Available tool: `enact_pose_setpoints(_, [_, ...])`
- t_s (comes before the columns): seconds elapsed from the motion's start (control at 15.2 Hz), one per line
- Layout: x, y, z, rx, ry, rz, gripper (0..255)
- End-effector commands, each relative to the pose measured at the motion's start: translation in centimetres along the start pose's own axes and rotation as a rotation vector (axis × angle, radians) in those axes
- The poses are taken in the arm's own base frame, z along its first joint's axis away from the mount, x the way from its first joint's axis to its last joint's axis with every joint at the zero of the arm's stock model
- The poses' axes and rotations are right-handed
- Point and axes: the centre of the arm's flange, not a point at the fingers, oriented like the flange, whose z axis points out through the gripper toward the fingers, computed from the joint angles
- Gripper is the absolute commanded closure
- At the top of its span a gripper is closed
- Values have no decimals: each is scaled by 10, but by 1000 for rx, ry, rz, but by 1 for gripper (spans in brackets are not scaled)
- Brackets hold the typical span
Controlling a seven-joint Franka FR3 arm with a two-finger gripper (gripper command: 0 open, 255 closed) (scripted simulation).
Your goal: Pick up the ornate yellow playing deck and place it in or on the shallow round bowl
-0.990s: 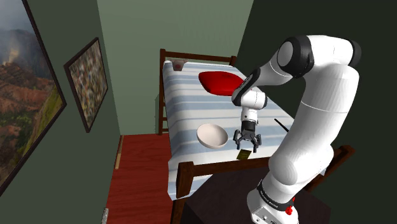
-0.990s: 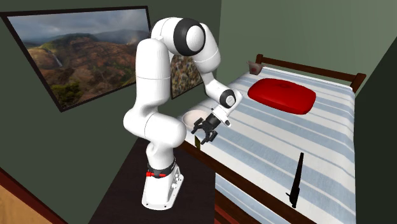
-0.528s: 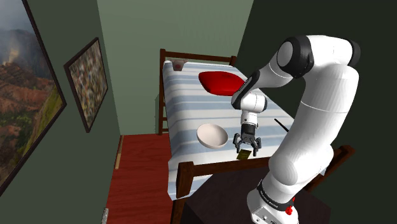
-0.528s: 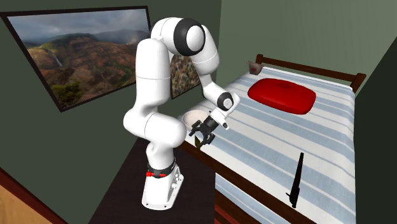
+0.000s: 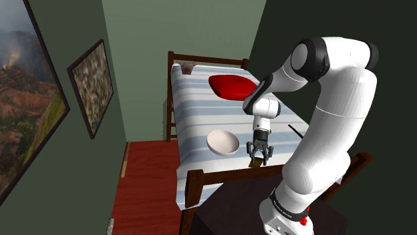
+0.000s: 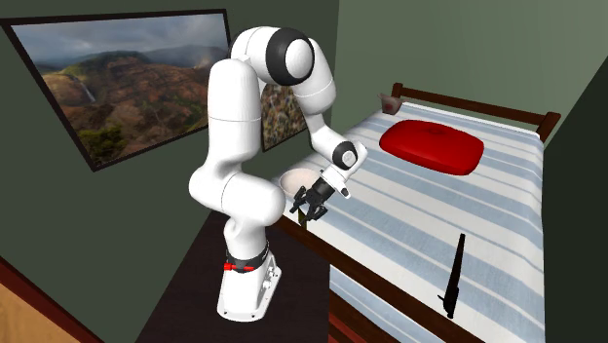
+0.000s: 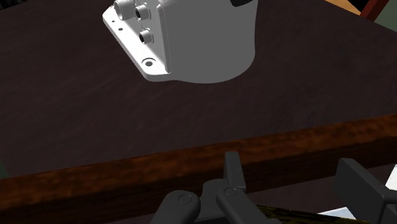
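1. In the shoulder view the white arm reaches from the lower right toward the middle of the frame, and its black gripper slants down and back toward the arm's base at the near end of a bed with a blue-and-white striped cover.
2. The yellow playing deck stands upright on the cover directly under the gripper, close to the wooden footboard.
3. In the wrist view the two fingers stand apart with the deck's dark, gold-patterned edge between them. I cannot tell whether they touch its sides.
4. The shallow round bowl – pale, almost white – sits on the cover just to the shoulder view's left of the gripper, apart from the deck.
5. A red pillow lies at the head of the bed, in the upper middle of the frame.
6. A thin black object rests on the cover in the second exterior view's lower right, well apart from the gripper.
7. Two framed landscape pictures hang on the green wall at the shoulder view's left.
8. Past the footboard the wrist view looks onto the arm's white base – it stands on the dark stand.
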Motion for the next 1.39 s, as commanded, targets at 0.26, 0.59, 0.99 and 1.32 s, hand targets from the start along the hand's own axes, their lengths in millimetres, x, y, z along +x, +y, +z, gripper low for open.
enact_pose_setpoints(0.26, [0, 0, 0, 0, 0, 0, 255])
enact_pose_setpoints(0.59, [-21, -2, -16, 0, 0, 0, 255])
enact_pose_setpoints(0.99, [-47, -4, -34, 0, 0, 0, 255])
enact_pose_setpoints(1.32, [-68, -6, -50, 0, 0, 0, 255])
